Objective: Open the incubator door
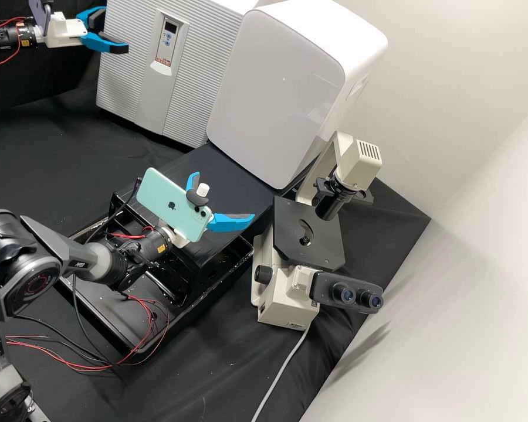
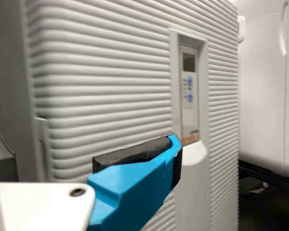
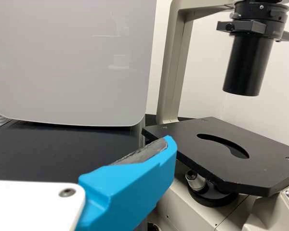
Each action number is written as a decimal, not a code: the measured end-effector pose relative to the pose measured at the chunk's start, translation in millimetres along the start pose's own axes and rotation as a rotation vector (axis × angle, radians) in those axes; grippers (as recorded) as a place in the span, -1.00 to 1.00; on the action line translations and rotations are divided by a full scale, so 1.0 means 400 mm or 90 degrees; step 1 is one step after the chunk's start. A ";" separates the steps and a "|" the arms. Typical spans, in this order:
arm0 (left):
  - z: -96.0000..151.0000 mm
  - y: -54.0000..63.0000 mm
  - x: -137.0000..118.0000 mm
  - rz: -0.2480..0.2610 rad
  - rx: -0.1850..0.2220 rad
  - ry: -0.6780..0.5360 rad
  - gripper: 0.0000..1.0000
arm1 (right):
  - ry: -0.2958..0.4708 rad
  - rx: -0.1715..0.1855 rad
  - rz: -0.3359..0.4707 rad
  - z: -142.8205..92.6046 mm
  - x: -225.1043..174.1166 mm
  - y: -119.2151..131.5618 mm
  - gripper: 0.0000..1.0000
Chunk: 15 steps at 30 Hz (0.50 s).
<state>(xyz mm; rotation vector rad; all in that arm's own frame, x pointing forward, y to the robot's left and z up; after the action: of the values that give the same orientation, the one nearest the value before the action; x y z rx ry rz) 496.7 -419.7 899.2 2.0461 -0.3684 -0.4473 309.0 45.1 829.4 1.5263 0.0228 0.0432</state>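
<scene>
Standing near the bench (image 1: pixel 35 375) edge by the wall, the pale microscope (image 1: pixel 299 293) has nothing to do with this job. Beside it, the right end effector (image 1: pixel 224 196) has its fingers spread and holds nothing. A phone (image 1: pixel 170 205) is fixed on that arm, likely so it can look where the arm points. Past that sits a smooth white box (image 1: pixel 276 99), likely not needed here. Next to the white box, at the far part of the bench, is the incubator (image 1: pixel 123 70), its ribbed door (image 2: pixel 106 86) shut. Its far side edge has a slim raised strip (image 2: pixel 42 149). The left end effector (image 1: pixel 116 28) is right by that edge, its fingers wide apart and pinching nothing, probably so they can go around the strip and pull. The risk is that they slip off, as it is so thin.
</scene>
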 end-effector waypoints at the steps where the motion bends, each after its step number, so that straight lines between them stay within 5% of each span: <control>1: 0.005 -0.010 0.007 -0.003 -0.007 -0.005 1.00 | 0.000 0.000 0.000 0.000 0.000 0.000 1.00; 15: 0.030 -0.036 0.029 0.012 -0.050 0.003 1.00 | 0.000 0.000 0.000 0.000 0.000 0.000 1.00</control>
<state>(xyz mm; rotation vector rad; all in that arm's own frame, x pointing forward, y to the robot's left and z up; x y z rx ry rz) 502.7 -427.2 879.2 1.9654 -0.3609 -0.4396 309.0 45.1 829.4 1.5263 0.0228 0.0432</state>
